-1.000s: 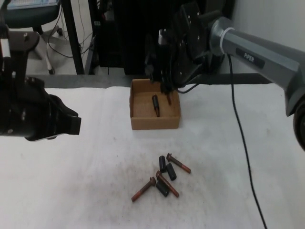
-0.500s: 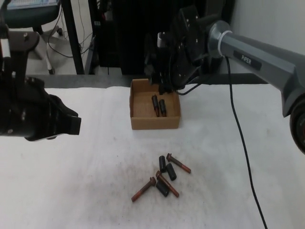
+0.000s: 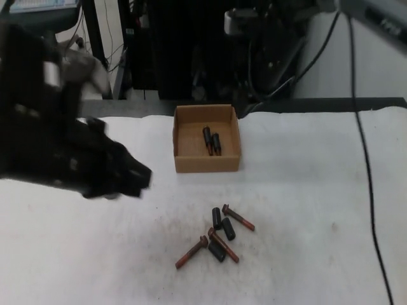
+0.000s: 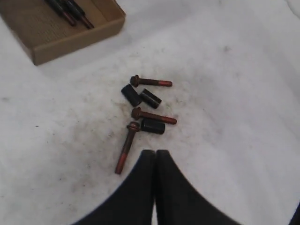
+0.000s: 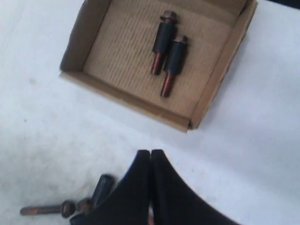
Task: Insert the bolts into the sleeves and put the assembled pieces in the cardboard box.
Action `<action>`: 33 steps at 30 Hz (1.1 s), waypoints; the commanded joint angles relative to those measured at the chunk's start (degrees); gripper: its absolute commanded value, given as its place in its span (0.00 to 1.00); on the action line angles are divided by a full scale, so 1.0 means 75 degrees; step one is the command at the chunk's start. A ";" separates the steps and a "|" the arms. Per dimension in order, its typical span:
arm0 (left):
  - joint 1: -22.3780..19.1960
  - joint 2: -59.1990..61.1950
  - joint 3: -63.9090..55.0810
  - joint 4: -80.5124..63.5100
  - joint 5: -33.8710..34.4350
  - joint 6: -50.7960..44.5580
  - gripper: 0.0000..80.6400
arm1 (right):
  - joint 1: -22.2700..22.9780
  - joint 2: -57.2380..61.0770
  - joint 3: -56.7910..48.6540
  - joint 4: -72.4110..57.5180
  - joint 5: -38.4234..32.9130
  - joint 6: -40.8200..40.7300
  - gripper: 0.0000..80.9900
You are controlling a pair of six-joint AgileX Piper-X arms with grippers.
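Where 2 assemblies (image 5: 164,40) lie — cardboard box (image 5: 122,99)

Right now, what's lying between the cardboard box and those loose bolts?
Only bare white cover separates cardboard box from loose bolts, per the high view.

Inventory, bench top. Cardboard box (image 3: 206,164): qty 1. Assembled pieces (bolt seated in sleeve): qty 2, i.e. piece no. 1 (image 5: 162,40) and piece no. 2 (image 5: 172,63). Loose bolts: qty 3, i.e. bolt no. 1 (image 4: 151,82), bolt no. 2 (image 4: 153,116), bolt no. 3 (image 4: 126,147). Loose sleeves: qty 3, i.e. sleeve no. 1 (image 4: 131,94), sleeve no. 2 (image 4: 151,98), sleeve no. 3 (image 4: 153,126). Totals incl. assembled: 5 bolts, 5 sleeves.
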 commanded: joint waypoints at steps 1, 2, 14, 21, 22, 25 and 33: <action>-0.0362 0.0454 -0.0055 -0.0147 -0.0574 0.0199 0.00 | 0.0009 -0.0598 0.0279 0.0241 -0.0296 -0.0050 0.01; -0.0537 0.0665 -0.0071 -0.0146 -0.0855 0.0290 0.00 | 0.0009 -0.0919 0.0518 0.0295 -0.0296 -0.0050 0.01; -0.1588 0.2707 -0.0623 -0.0149 -0.1454 0.1104 0.00 | 0.0032 -0.4855 0.4306 -0.0074 -0.0258 0.0125 0.01; -0.2093 0.3360 -0.1297 -0.0095 -0.1890 0.1282 0.19 | 0.0032 -0.6094 0.5731 -0.0683 -0.0276 0.0756 0.01; -0.2141 0.3467 -0.1401 0.0016 -0.2233 0.1282 0.22 | 0.0032 -0.6147 0.5804 -0.0686 -0.0293 0.0753 0.01; -0.2182 0.3732 -0.1624 0.0225 -0.2923 0.1282 0.24 | 0.0032 -0.6276 0.5949 -0.0686 -0.0291 0.0753 0.01; -0.2182 0.4435 -0.1834 0.0298 -0.2922 0.1261 0.24 | 0.0032 -0.6279 0.5950 -0.0681 -0.0291 0.0753 0.01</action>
